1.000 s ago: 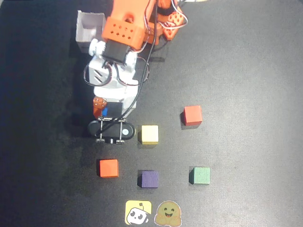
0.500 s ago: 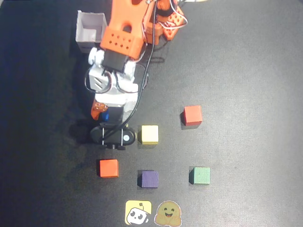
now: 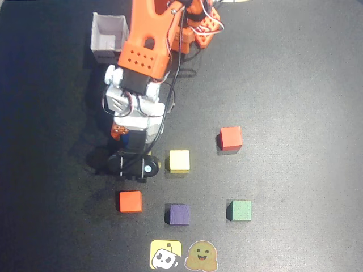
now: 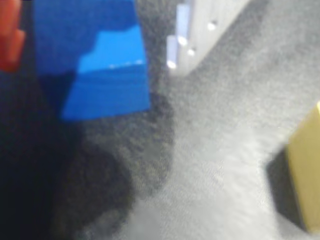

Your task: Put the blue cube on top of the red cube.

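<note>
Blue cube [image 4: 107, 70] sits between the gripper [image 4: 95, 60] fingers, apparently pinched. Next, I judge, comes carrying it over the red cube [image 3: 231, 137].

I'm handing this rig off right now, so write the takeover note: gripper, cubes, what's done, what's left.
Gripper: low over the mat, left of the yellow cube in the overhead view. The wrist view shows the blue cube right at the fingers; whether the jaws have closed on it cannot be told.
Red cube: sits alone on the mat, right of the yellow cube, nothing on top.
The orange-red cube, purple cube and green cube stand apart nearer the stickers.
Done: approach to the blue cube.
Left: secure the grasp, lift, carry over the yellow cube to the red one, stack, release.
</note>
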You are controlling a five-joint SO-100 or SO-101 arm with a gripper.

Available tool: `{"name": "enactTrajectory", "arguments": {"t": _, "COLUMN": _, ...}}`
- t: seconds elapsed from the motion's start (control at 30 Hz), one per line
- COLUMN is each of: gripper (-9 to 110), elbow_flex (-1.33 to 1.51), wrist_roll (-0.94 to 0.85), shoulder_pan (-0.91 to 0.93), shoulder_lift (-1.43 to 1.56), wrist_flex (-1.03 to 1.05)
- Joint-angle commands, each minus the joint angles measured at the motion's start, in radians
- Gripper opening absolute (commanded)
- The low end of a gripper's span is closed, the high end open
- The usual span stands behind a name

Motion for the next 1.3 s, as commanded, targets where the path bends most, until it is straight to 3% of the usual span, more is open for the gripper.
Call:
{"name": "enactTrajectory", "arguments": {"t": 0.0, "gripper": 22, "elbow_flex": -0.005, "wrist_roll": 0.008, "shoulder_pan": 0.009, "shoulder_lift": 0.002, "wrist_flex": -0.011}}
{"name": "enactTrajectory", "arguments": {"t": 0.37, "gripper": 19, "elbow_flex": 0.048, "wrist_roll": 0.011, "shoulder_pan": 0.023, "shoulder_lift": -0.017, "wrist_flex": -0.064}}
{"name": "enactTrajectory", "arguments": {"t": 0.6, "gripper": 2, "elbow_flex": 0.064, "wrist_roll": 0.017, "shoulder_pan": 0.029, "shoulder_lift": -0.011, "wrist_flex": -0.078}}
{"name": "enactTrajectory", "arguments": {"t": 0.97, "gripper": 2, "elbow_flex": 0.014, "wrist_roll": 0.038, "shoulder_pan": 0.012, "shoulder_lift": 0.064, "wrist_flex": -0.021}}
{"name": "enactTrajectory", "arguments": {"t": 1.27, "gripper": 2, "elbow_flex": -0.029, "wrist_roll": 0.267, "shoulder_pan": -0.147, "shoulder_lift": 0.302, "wrist_flex": 0.014}}
